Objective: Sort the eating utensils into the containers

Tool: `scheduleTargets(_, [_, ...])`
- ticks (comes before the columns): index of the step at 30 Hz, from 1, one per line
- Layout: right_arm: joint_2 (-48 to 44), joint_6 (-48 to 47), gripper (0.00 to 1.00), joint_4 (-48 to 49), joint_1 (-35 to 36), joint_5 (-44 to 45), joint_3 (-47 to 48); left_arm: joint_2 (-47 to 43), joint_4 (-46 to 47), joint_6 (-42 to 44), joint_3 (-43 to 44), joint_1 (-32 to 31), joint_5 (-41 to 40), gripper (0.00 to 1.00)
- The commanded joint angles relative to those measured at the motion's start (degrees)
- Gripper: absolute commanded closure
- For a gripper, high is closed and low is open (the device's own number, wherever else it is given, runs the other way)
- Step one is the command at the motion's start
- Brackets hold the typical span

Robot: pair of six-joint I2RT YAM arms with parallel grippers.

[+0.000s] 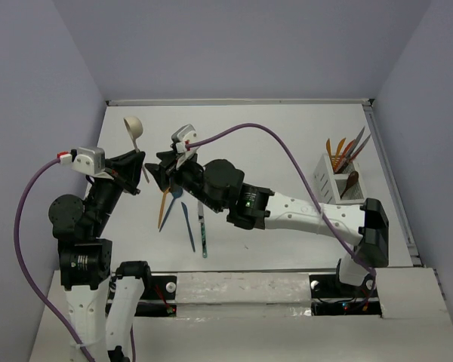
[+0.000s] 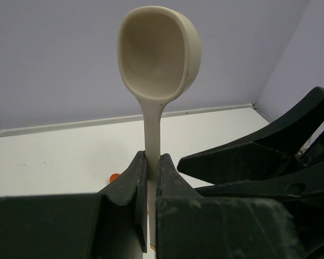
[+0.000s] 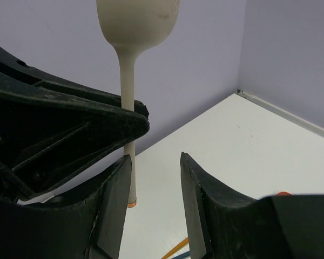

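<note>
White bench (image 1: 287,151) top, matte and plain, runs from the arm bases back to a thin pale trim (image 1: 241,102), where it meets lilac walls (image 1: 249,45) on three sides. Nearest the bases, four slim things lie loose and close together on it: an orange utensil (image 1: 164,207), two blue utensils (image 1: 188,224) and a knife with a green patterned handle. Just behind them the left claw (image 2: 153,162) is clamped tight on the handle of a beige spoon (image 2: 159,54), held upright off the bench with its deep rounded bowl on top. The right claw (image 3: 156,162) stands partly open just beside that handle, gripping nothing. Well apart to the right, the white caddy (image 1: 334,185) sits near the bench's right edge, with orange, silvery and brown standing pieces (image 1: 349,149) in its compartments.
</note>
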Motion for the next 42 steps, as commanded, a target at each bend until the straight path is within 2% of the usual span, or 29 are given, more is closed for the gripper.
scheduleTargets(1, [2.81,-0.68,0.53,-0.49,0.12,0.2,4.69,0.29,4.01,-1.01,0.41,0.04,1.92,1.0])
scheduleTargets(16, [7.82,1.08,0.56,-3.04,0.12,-1.55,10.23,-0.32,4.63,-1.1,-0.38,0.04,3.15,1.0])
scheduleTargets(18, [8.17,1.08,0.67,-3.13,0.12,-1.03,10.84,-0.41,4.63,-1.89,-0.29,0.04,4.38,1.0])
scheduleTargets(19, [8.61,1.17,0.91,-3.04,0.12,-0.16,11.1,-0.41,4.63,-2.07,-0.38,-0.05,4.73,1.0])
scheduleTargets(20, [8.79,1.17,1.0,-3.04,0.12,0.46,11.28,-0.67,4.54,-2.07,-0.47,0.04,4.91,1.0])
scheduleTargets(24, [8.18,0.82,1.0,-3.13,0.12,2.4,10.76,-1.29,3.48,0.56,-1.43,-0.05,3.16,1.0])
scheduleTargets(25, [7.65,0.9,1.0,-3.04,0.12,3.1,9.54,-1.38,3.13,1.26,-1.7,-0.05,2.72,0.96])
scheduleTargets(26, [6.34,0.99,1.0,-3.13,-0.58,3.54,8.65,-1.64,2.78,2.93,-2.13,0.04,2.36,0.67])
scheduleTargets(28, [4.32,1.78,1.0,-3.22,-1.63,4.51,4.71,-1.99,2.25,4.52,-2.49,-0.05,2.18,0.27])
scheduleTargets(29, [2.91,2.13,1.0,-3.22,-2.34,4.69,2.86,-2.17,1.38,5.31,-2.58,-0.05,1.49,0.01])
scheduleTargets(34, [-11.49,3.54,1.0,-4.79,-10.94,9.07,-11.63,-2.43,-3.19,13.21,-2.75,-0.05,-3.34,0.01])
scheduleTargets(35, [-14.3,3.89,1.0,-4.89,-12.79,9.52,-17.49,-2.43,-3.55,14.18,-3.19,-0.05,-5.62,0.01])
scheduleTargets(36, [-20.42,3.89,1.0,-5.06,-16.89,10.22,-20.59,-2.52,-3.81,15.76,-3.71,0.04,-6.33,0.01])
scheduleTargets(38, [-26.86,3.72,1.0,-4.98,-21.48,12.76,-26.57,-2.78,-3.81,17.26,-5.9,-0.05,-7.13,0.01])
scheduleTargets(39, [-33.16,3.02,1.0,-4.97,-26.46,14.25,-32.08,-3.13,-3.64,18.49,-6.79,-0.05,-7.05,0.01])
scheduleTargets(42, [-41.46,1.87,1.0,-4.54,-35.36,15.32,-41.32,-4.19,-2.15,19.81,-9.78,0.04,-7.13,0.01])
